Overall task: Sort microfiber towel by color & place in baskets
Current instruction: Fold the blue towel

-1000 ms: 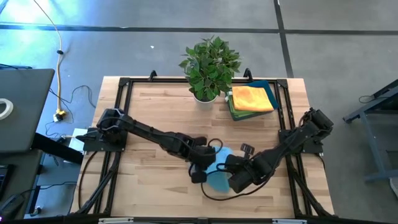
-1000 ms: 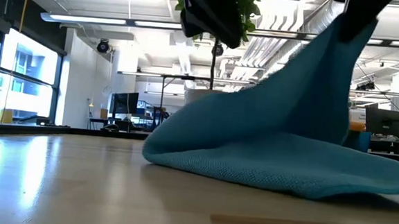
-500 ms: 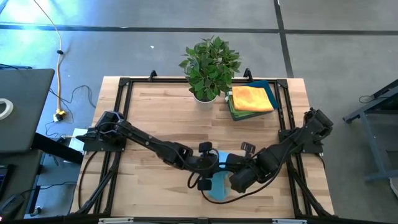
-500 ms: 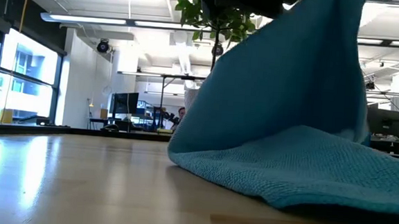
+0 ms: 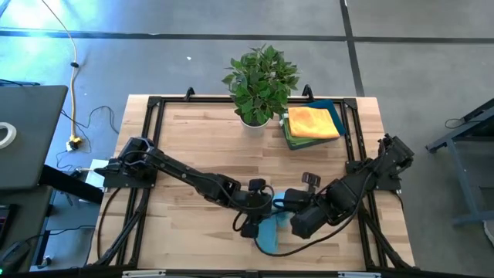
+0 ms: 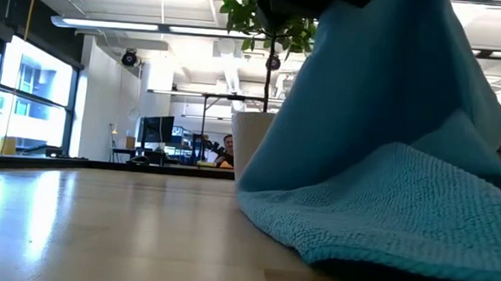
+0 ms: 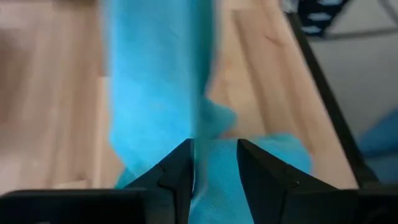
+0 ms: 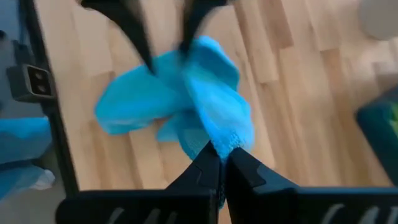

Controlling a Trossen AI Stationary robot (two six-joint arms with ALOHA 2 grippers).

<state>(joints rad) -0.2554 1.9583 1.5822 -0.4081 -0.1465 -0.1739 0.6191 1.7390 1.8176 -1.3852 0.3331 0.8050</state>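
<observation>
Sorting was partly done: a folded yellow microfiber towel [image 5: 312, 122] lay in the shallow teal-blue plastic basket [image 5: 335, 108]. Near the table's front edge, the right gripper [image 8: 219, 163] pinched a light blue microfiber towel [image 5: 270, 228] while the left gripper [image 7: 213, 163], jaws parted, straddled its hanging fold

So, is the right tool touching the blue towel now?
Touching. In the right wrist view the right tool is shut on a fold of the blue towel, which rises straight out of its fingertips with no gap.

Grey floor [image 5: 193, 35], bright windows [image 6: 22, 100], ceiling strip lights [image 6: 118, 25], distant desks [image 6: 158, 157].
</observation>
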